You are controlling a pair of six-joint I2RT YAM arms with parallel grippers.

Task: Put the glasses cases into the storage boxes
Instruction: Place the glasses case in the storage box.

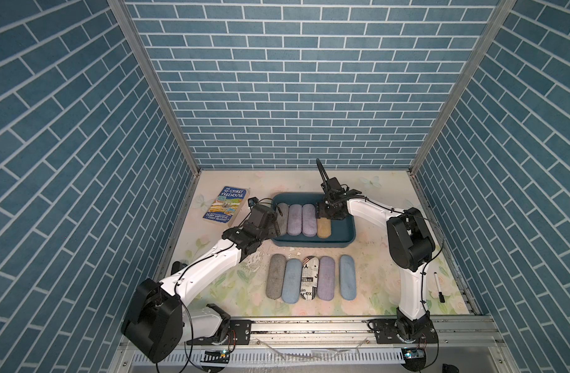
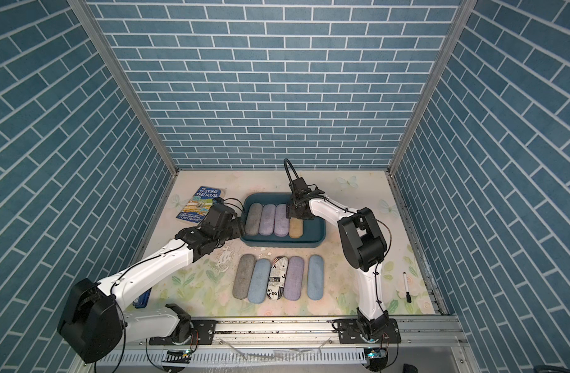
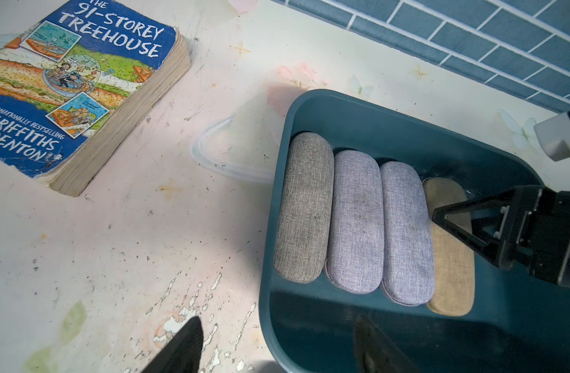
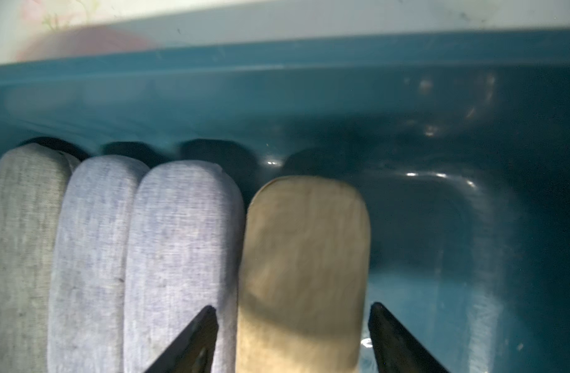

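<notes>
The dark teal storage box sits mid-table in both top views. Inside lie a grey glasses case, two lavender ones and a tan one, side by side. My right gripper hovers open over the tan case's far end, a finger on each side with a gap showing at both. My left gripper is open at the box's left near corner, one finger outside the wall and one inside. On the table in front lie a grey, a light blue, a newspaper-print, a lavender and another light blue case.
A blue paperback book lies left of the box. A black-capped marker lies at the right near my right arm's base. A blue object peeks out under my left arm. The box's right part holds no case.
</notes>
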